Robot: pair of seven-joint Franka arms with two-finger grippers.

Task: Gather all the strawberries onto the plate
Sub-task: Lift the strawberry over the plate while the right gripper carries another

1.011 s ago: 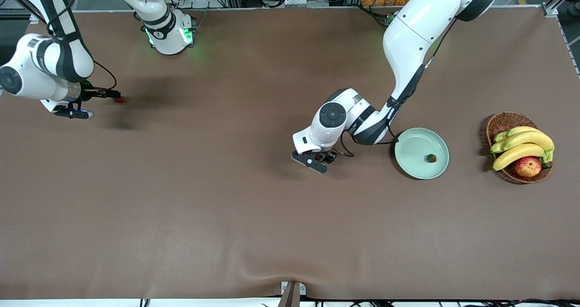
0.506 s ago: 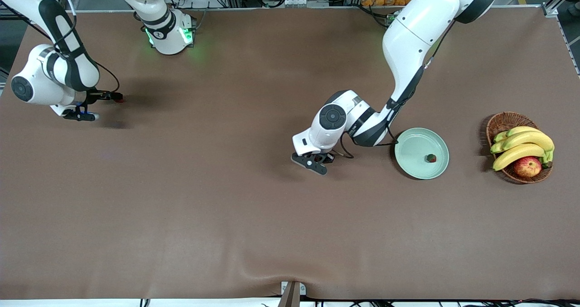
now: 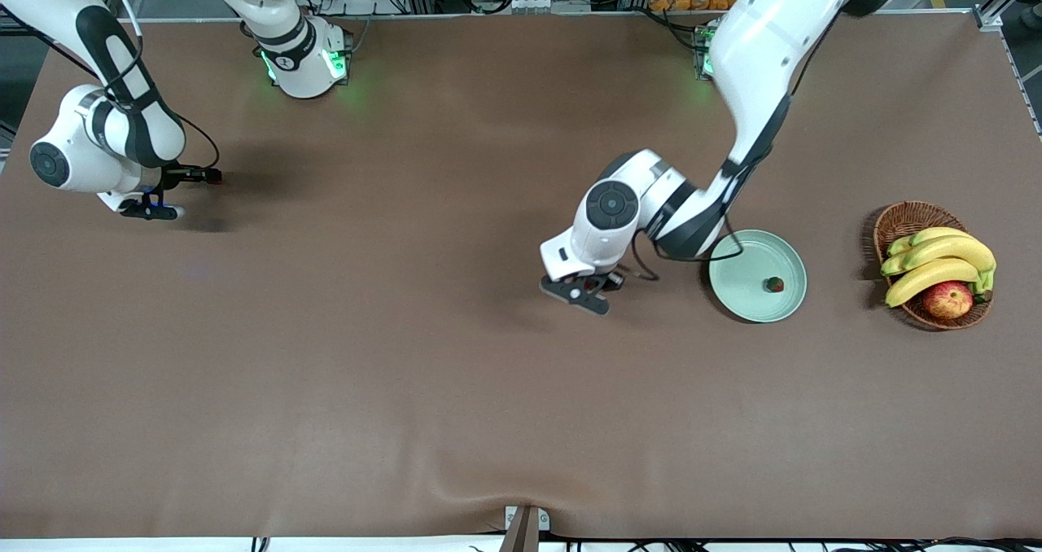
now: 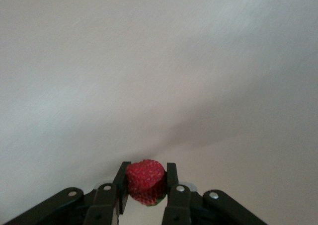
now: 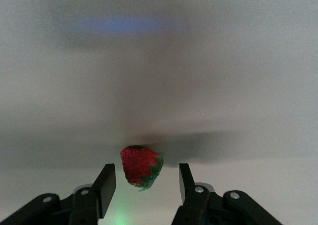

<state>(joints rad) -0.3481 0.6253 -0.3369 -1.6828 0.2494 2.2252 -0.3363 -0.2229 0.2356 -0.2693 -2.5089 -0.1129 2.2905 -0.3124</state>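
Three strawberries show. One strawberry [image 3: 776,284] lies in the plate [image 3: 737,283], toward the side of the dish nearer the basket [image 3: 899,220]. A second strawberry [image 4: 145,181] is pinched between the jaws of the left gripper [image 3: 593,285], which is low over the brown surface [image 3: 407,357] just beside the plate, on the side toward the right arm's end. The third strawberry [image 5: 140,165] sits on the surface at the right arm's end, between the spread jaws of the right gripper [image 3: 213,176]; in the right wrist view the fingers [image 5: 105,185] stand apart from it on both sides, not touching.

There is one plate, pale mint-green and round, near the left arm's end. One wicker basket stands closer to that end still, well apart from the plate, holding a bunch of bananas [image 3: 936,263] and one apple [image 3: 947,300].

The whole stretch of surface nearer the front camera lies bare, as does the wide middle between the two grippers. The right gripper works close to the surface's edge at its end; the basket sits near the edge at the left arm's end.
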